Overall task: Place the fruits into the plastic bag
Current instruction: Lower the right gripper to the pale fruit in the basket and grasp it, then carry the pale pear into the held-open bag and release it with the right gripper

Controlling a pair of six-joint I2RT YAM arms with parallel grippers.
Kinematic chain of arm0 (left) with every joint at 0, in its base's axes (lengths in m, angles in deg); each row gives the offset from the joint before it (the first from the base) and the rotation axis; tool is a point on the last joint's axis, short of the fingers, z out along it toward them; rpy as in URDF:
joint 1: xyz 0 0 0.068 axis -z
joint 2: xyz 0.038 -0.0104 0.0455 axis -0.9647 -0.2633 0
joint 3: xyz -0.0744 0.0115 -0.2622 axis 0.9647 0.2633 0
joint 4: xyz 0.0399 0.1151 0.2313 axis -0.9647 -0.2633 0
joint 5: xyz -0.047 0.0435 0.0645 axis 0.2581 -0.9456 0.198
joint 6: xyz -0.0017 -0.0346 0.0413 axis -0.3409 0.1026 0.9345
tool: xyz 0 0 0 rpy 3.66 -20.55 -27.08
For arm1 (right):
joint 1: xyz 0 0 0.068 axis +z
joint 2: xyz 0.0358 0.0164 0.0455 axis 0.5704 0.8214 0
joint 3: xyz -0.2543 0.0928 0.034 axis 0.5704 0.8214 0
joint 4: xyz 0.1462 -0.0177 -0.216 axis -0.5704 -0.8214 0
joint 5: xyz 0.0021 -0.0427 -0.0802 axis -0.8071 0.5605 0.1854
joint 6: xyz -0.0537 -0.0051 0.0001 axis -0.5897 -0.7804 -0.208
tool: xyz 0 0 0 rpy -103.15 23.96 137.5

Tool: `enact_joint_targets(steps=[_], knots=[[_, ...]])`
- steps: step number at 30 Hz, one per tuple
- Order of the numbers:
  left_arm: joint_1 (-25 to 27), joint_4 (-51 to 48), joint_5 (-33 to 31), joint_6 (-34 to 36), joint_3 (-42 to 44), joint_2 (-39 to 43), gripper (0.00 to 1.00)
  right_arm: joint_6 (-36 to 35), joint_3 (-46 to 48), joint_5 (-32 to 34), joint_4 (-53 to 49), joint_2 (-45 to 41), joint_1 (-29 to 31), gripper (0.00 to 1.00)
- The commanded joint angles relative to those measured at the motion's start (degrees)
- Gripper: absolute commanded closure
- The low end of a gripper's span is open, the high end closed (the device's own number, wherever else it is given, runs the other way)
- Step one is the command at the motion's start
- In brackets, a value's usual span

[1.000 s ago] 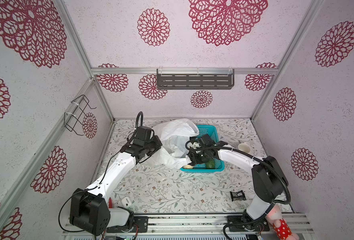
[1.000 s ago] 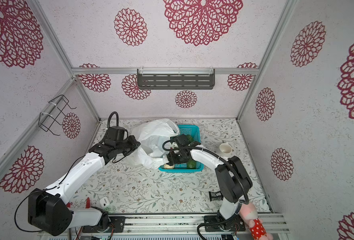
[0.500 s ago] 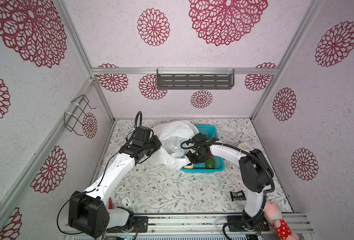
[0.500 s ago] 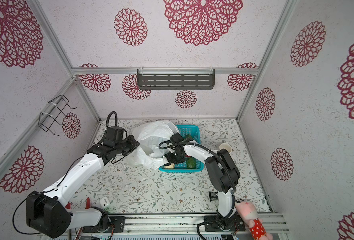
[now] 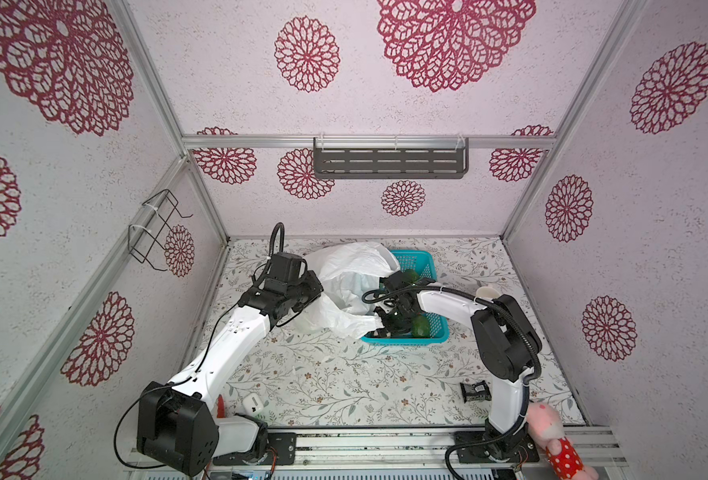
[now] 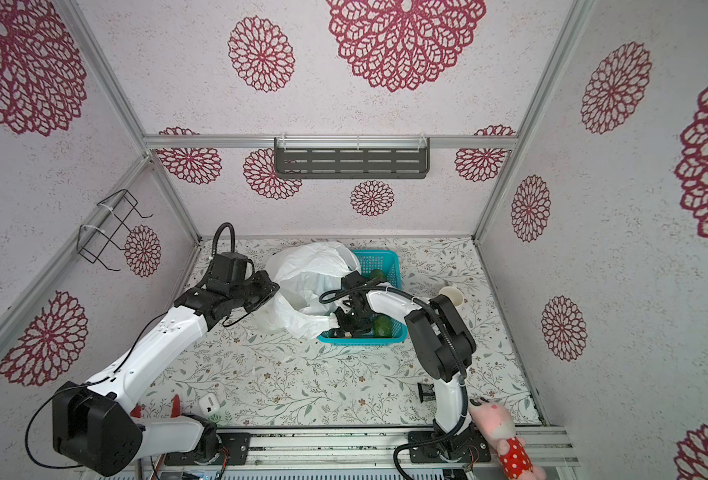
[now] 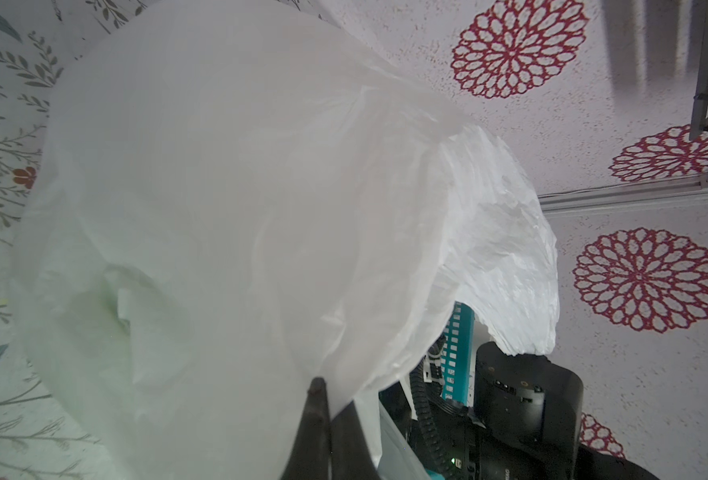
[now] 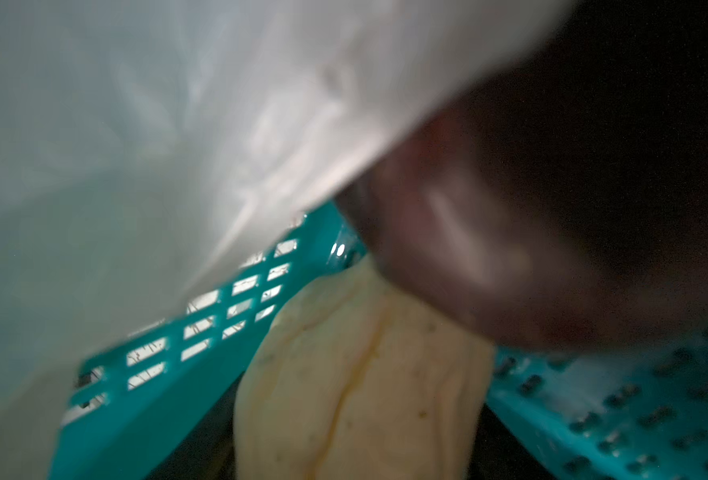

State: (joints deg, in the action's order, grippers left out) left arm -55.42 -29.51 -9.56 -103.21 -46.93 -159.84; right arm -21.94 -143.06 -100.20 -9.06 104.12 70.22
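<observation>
Surface (image 5: 335,374): it carries every item noted below.

Plastic bag (image 5: 344,282): it lies left of centre, with its mouth turned toward the teal basket (image 5: 425,259) and one fold draped over the basket's left wall.

Left end effector (image 7: 318,399): closed, pinching the bag's rim and holding it raised.

Right end effector (image 5: 387,322): down inside the basket at its bag side. Its fingers stand apart, but you cannot tell from these pictures whether they have closed on anything.

Fruits: a green fruit (image 5: 420,327) sits in the basket just beside the right end effector. A pale yellowish fruit (image 8: 356,395) rests against the basket wall.

Step in hand, as judged: taking one fruit from the basket for the bag. You should:
- keep the left pinch high so the mouth stays open;
- close the right end effector on one fruit only, clear of the bag film and the perforated wall;
- lift clear of the rim before crossing to the bag.

The film is thin, so a snagged fold could drag the bag.

Views compared:
- The left wrist view alone shows the pinch on the rim.
- The right wrist view alone shows the pale fruit and, close to the lens, a blurred dark shape (image 8: 489,249) that cannot be identified.
- Both top views give the layout and the green fruit, which the right wrist view lacks.
</observation>
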Motion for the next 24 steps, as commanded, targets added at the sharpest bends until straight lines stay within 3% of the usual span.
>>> enact_joint_targets(steps=[1, 4, 13, 24], knots=[[-0.37, 0.09, -0.99, 0.50, -0.85, -0.22, 1.00, -0.21, 0.21, 2.46, -2.48, -1.34, -0.02, 0.50], [-0.31, 0.10, -0.80, 0.50, -0.58, -0.13, 1.00, 0.17, 1.18, 4.47, -0.43, -5.55, -0.73, 0.63], [-0.22, 0.48, -0.02, 1.61, -0.74, -0.20, 1.00, 1.62, -2.46, 11.87, -0.22, -19.53, -4.53, 0.68], [0.72, 1.89, 0.22, 1.05, 0.23, -0.31, 1.00, -1.26, -12.82, -2.57, 3.50, -14.78, 0.58, 0.68]])
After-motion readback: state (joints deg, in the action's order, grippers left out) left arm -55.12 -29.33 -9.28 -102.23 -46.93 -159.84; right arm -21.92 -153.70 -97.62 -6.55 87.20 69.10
